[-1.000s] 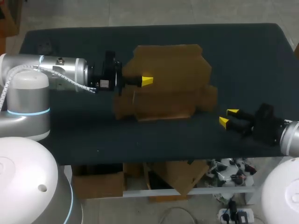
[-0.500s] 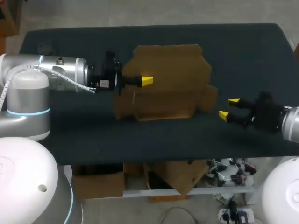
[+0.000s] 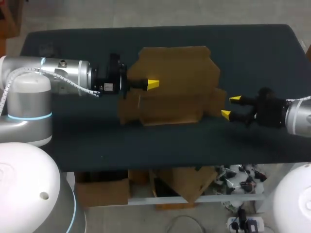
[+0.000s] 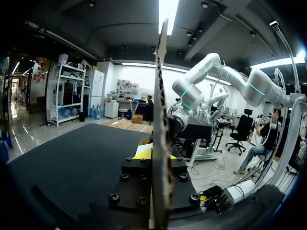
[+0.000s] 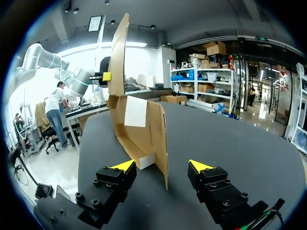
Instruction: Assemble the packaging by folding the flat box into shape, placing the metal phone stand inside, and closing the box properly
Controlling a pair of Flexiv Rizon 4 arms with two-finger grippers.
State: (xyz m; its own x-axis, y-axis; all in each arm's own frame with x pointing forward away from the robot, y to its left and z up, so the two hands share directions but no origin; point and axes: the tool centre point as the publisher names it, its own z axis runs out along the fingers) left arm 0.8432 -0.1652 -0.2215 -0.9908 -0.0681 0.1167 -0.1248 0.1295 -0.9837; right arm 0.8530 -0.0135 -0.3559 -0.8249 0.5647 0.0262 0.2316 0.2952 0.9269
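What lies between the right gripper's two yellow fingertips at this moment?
An upright side flap of the brown cardboard box stands edge-on between the open right gripper fingers, apparently touching neither. The right wrist view shows this most clearly.

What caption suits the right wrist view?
Open right gripper straddling a flap of the part-folded cardboard box, held upright by the left gripper.
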